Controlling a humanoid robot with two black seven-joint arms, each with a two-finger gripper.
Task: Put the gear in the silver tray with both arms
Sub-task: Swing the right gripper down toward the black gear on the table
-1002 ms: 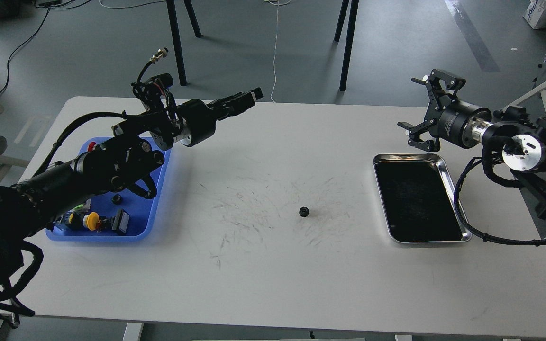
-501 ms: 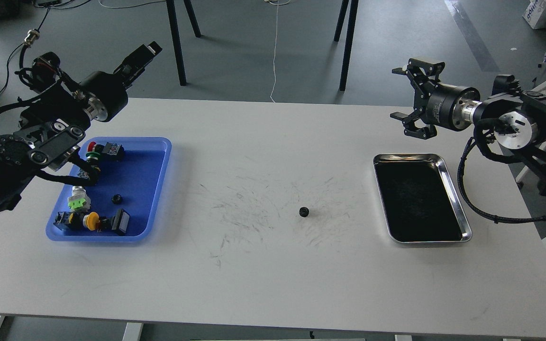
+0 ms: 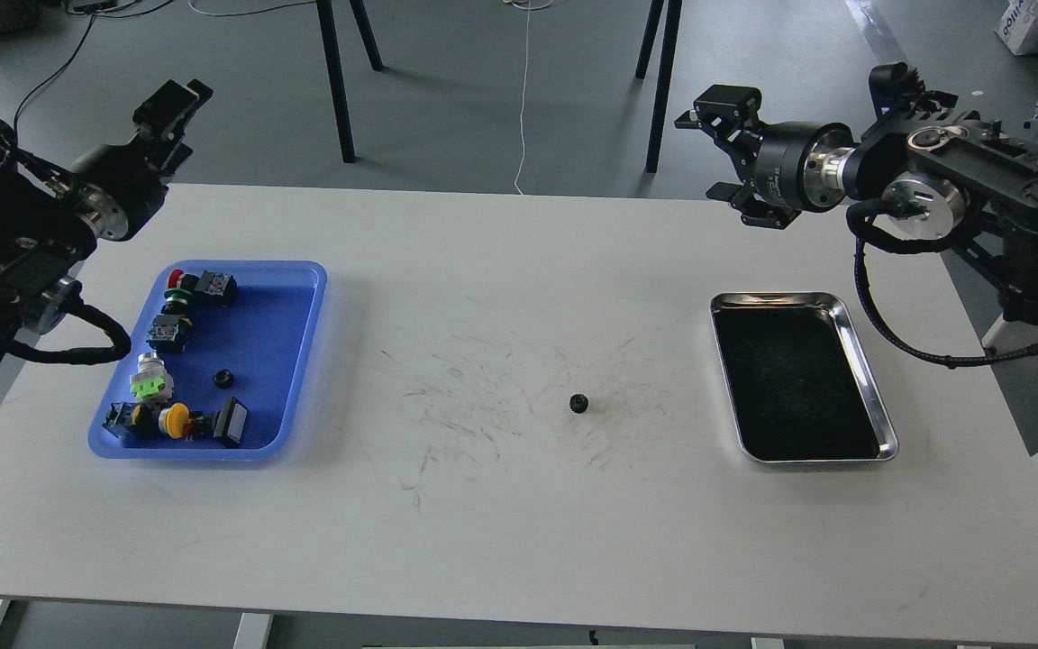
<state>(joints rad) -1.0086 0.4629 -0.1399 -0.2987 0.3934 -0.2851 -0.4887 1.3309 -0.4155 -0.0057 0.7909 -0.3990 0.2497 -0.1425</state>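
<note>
Right gripper [image 3: 724,153] jaws spread, left gripper [image 3: 172,101] pressed together, both empty; gear [image 3: 579,404] lies mid-table, silver tray [image 3: 869,361] near the right edge holds nothing.

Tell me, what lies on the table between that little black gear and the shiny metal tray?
Nothing: in the head view only bare, scuffed table separates the gear from the silver tray.

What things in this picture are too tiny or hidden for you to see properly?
- Small black gear, head view: too small to make out its teeth.
- Small black part in the blue tray, head view: too tiny to identify.
- Left gripper, head view: dark and seen end-on, so I cannot tell whether the jaws are open.
- Silver tray, head view: dark reflective inside hides any fine detail.
- Both arms' bases: cut off by the picture edges.
</note>
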